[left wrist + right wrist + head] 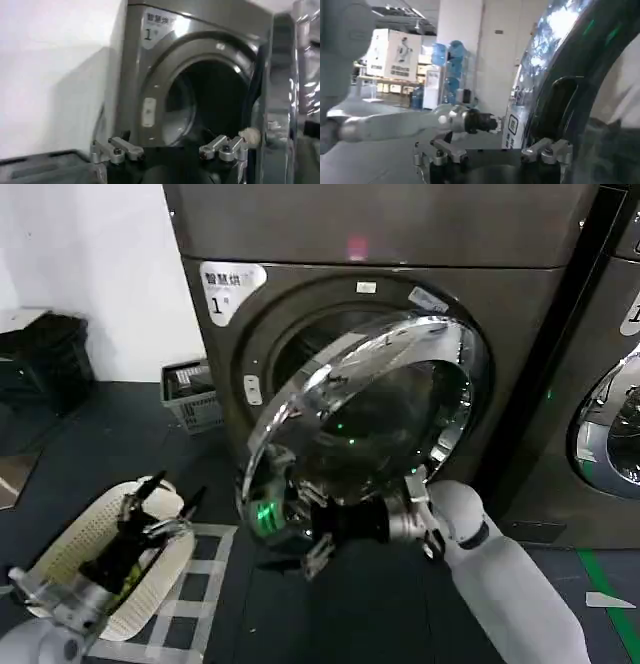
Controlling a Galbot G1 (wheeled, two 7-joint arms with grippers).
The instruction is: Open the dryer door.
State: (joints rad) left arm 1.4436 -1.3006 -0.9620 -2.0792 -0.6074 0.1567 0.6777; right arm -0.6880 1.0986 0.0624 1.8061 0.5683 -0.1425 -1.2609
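1. Dryer door, the large round porthole with a wide shiny chrome rim and dark tinted glass, is already swung partly out from the big bronze-grey front-loading dryer with the white "1" sticker; its free edge points toward the robot and the drum opening shows behind it.
2. Right gripper sits at the lower free edge of the door rim, white forearm reaching in from the right. Its fingers are spread apart in the right wrist view, door rim just beside them, nothing clamped between them as far as I can see. Whether a finger touches the rim, cannot tell.
3. Left gripper idles low on the left over a white perforated laundry basket, fingers apart, holding nothing; its wrist view looks at the dryer front and open drum.
4. Small grey crate stands on the floor by the dryer's left corner, clear of the door swing.
5. Judgement: door roughly half open, more swing needed.
6. Risk: with no firm grip, the fingers could slip off the smooth chrome and the door drift back.
7. Risk: pulling off the hinge arc could jam the wrist against the rim or strain the hinge.
8. Risk: neighbouring chrome-rimmed machine on the right is near the elbow's path.
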